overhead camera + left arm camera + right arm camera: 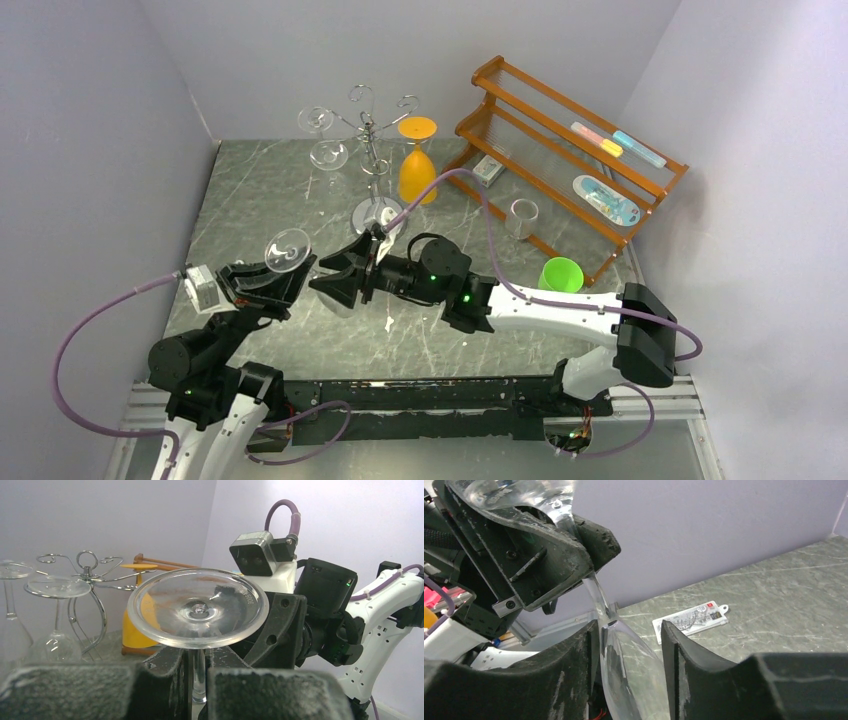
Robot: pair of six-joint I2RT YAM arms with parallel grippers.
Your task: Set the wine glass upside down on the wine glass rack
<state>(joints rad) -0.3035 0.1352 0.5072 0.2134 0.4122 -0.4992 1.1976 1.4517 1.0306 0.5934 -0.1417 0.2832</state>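
**A:** What is the left gripper (285, 283) (198, 680) doing?

**B:** It is pinching the stem of the wine glass (287, 248) (198, 607) (621, 672), jaws nearly together; the glass is standing foot-up, its round foot sitting just above the fingers, its bowl hanging below them.

**A:** And the right gripper (335, 283) (630, 650)?

**B:** It is reaching in from the opposite side, its fingers (564, 680) lying either side of the bowl; whether they are pressing it I cannot tell.

**A:** Where is the rack standing?

**B:** The wine glass rack (372, 140) (87, 575) is standing well beyond both grippers, apart from the held glass; clear glasses (57, 586) and an orange glass (417, 160) are hanging from its arms.

**A:** Anything else?

**B:** A white card (691, 619) is lying on the table (260, 190) (784, 605), far below the grippers.
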